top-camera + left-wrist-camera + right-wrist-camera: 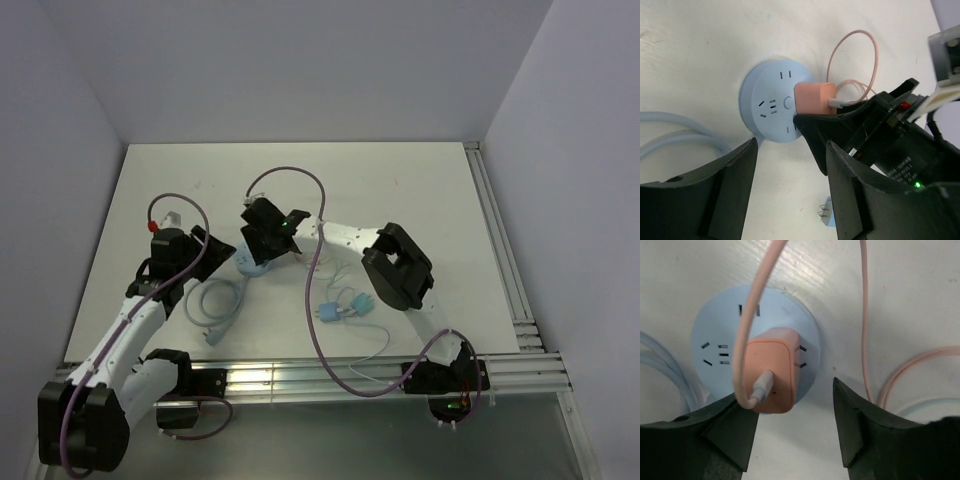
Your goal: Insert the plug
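plug [771, 371] seated in socket [715, 335] | left jaws apart, right jaws apart (both empty) | likely light, rigid shell, soft cable [754, 297] | pinch flat sides, not cable

Socket [250, 266] at frame centre was boxed in: right gripper [790, 395] above, left gripper [790, 150] at its left, cord [215, 305] below. Upper table [400, 180] was open.

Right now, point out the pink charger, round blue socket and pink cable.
pink charger [769, 365], right wrist view, centre of its body
round blue socket [720, 322], right wrist view, bare upper-left face
pink cable [863, 315], right wrist view, straight stretch on right
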